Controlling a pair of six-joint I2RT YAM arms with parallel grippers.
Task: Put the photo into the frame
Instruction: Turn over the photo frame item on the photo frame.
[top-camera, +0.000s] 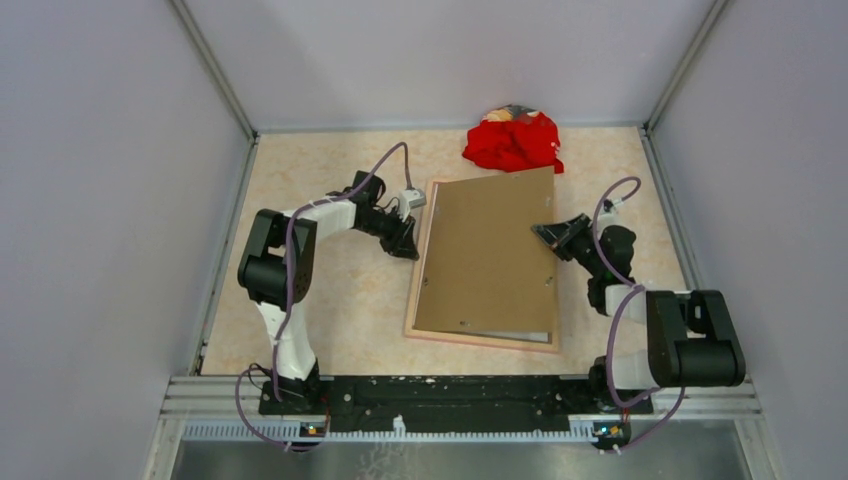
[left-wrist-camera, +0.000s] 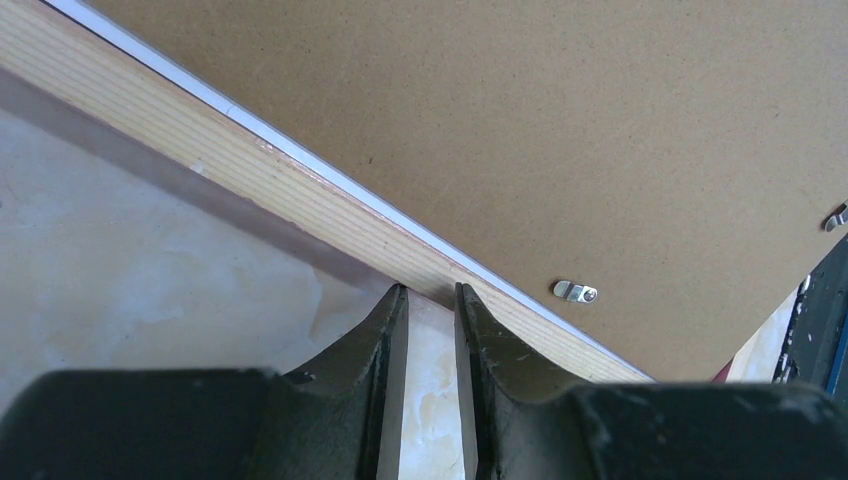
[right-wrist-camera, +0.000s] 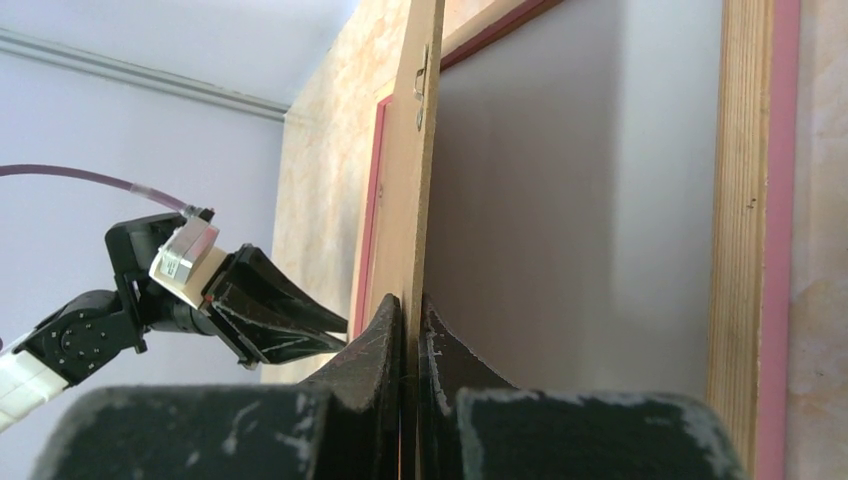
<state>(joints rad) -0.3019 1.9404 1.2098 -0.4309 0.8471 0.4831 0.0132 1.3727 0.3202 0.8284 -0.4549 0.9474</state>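
The frame (top-camera: 418, 292) lies back up on the table, tan wood with a pink outer edge. The brown backing board (top-camera: 490, 250) rests over it, skewed, with its right edge lifted. My right gripper (top-camera: 541, 232) is shut on that right edge; the right wrist view shows the jaws (right-wrist-camera: 412, 300) clamped on the thin board (right-wrist-camera: 412, 180). My left gripper (top-camera: 413, 249) has its tips (left-wrist-camera: 431, 290) against the frame's left rail (left-wrist-camera: 300, 190), jaws a narrow gap apart and empty. A pale grey sheet (right-wrist-camera: 570, 200) lies in the frame under the board. The photo's printed side is hidden.
A red cloth heap (top-camera: 512, 142) sits at the back of the table, just beyond the board's far edge. Small metal clips (left-wrist-camera: 575, 291) are on the board's back. Grey walls enclose the table on three sides.
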